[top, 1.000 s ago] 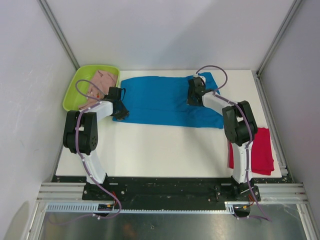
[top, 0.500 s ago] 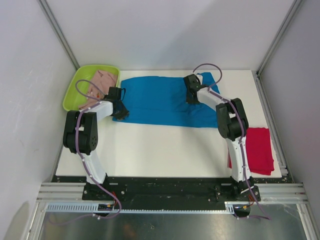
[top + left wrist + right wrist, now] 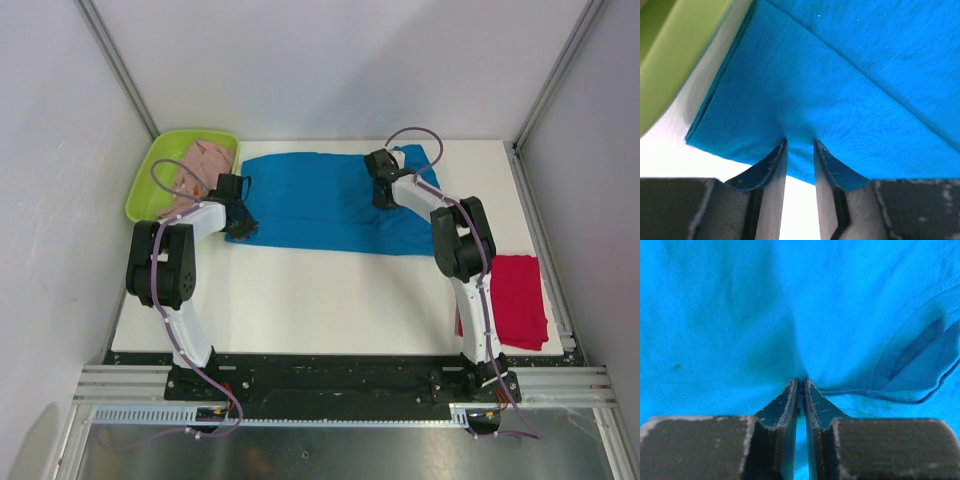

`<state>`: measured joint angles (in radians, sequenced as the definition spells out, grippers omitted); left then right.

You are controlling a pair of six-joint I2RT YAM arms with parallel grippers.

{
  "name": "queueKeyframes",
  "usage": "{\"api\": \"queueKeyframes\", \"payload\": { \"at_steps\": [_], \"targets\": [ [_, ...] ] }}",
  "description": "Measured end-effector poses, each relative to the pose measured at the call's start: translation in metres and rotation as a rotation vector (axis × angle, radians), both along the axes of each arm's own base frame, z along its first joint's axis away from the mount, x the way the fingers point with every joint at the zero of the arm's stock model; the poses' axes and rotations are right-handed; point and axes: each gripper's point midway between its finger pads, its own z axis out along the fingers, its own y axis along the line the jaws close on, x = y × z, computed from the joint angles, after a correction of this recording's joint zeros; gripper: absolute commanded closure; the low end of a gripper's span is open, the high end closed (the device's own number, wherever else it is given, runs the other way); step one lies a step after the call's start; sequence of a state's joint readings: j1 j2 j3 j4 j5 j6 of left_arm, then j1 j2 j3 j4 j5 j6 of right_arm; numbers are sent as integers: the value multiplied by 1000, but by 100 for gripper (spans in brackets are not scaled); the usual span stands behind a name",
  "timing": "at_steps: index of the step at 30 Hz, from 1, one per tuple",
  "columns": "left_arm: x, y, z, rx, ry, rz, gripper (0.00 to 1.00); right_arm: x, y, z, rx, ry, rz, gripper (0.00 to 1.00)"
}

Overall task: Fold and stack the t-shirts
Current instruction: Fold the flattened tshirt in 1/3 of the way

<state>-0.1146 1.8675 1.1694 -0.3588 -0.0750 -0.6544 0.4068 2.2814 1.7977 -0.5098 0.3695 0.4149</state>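
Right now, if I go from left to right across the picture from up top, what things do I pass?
lime-green tray with the pale pink t-shirt in it → left gripper part open over the left edge of the blue t-shirt → right gripper pinching its right part → red t-shirt

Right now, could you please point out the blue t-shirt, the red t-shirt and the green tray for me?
blue t-shirt (image 3: 320,205): top external view, flat middle of the cloth.
red t-shirt (image 3: 520,300): top external view, middle of the cloth.
green tray (image 3: 142,180): top external view, its left wall.
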Motion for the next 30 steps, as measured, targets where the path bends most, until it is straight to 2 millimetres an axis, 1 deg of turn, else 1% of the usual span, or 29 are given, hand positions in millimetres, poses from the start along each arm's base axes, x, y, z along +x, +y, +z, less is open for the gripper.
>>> {"api": "queueKeyframes", "payload": {
  "at_steps": [4,10,15,18,20,30],
  "targets": [
    [0,0,0,0,2,0,66,0,-1,0,-9,-2,-7,92],
    [0,0,0,1,2,0,66,-2,2,4,-17,-18,-2,93],
    [0,0,0,1,2,0,66,-6,3,15,-11,-50,2,91],
    [0,0,0,1,2,0,66,-4,6,23,0,-76,4,88],
    [0,0,0,1,2,0,67,-2,7,25,6,-88,5,88],
    [0,0,0,1,2,0,66,-2,14,20,17,-100,33,89]
  ]
}}
